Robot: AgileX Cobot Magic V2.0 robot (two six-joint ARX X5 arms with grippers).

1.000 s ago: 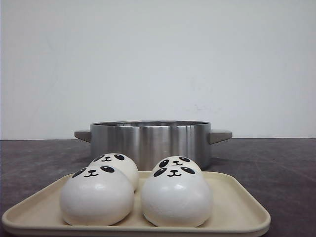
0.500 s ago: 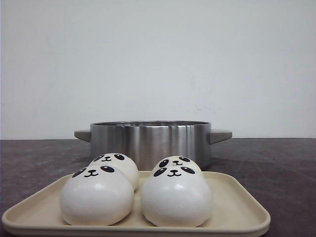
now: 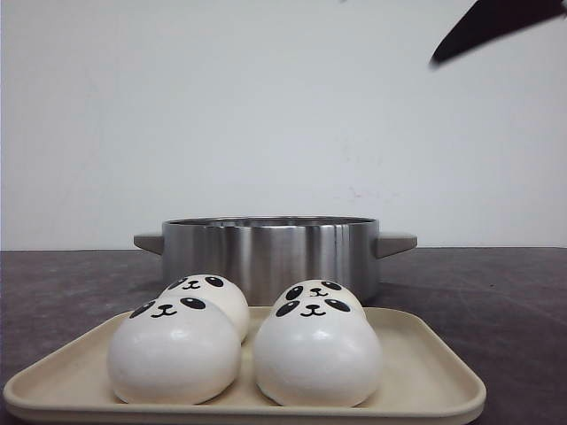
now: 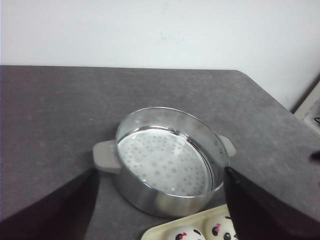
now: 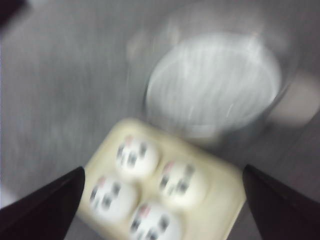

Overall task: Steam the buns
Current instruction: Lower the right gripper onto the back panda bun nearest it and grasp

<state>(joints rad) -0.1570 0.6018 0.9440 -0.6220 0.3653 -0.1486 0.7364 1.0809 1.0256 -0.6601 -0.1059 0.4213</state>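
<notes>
Several glossy white panda-face buns (image 3: 174,354) sit close together on a beige tray (image 3: 425,372) at the table's front. A steel steamer pot (image 3: 270,252) with grey handles stands just behind the tray. Its perforated insert (image 4: 162,162) holds nothing. My left gripper (image 4: 161,172) is open and empty, high above the pot and the tray's far edge. My right gripper (image 5: 163,169) is open and empty, high above the buns (image 5: 135,155); this view is blurred by motion. A dark tip of the right arm (image 3: 496,27) shows at the front view's top right.
The dark grey table (image 4: 60,110) runs to a white wall behind. Its right edge and rounded far corner (image 4: 250,80) show in the left wrist view. The tray (image 4: 200,230) nearly touches the pot.
A dark tip of the right arm has come into the front view at the top right. The buns, tray and pot have not moved.
</notes>
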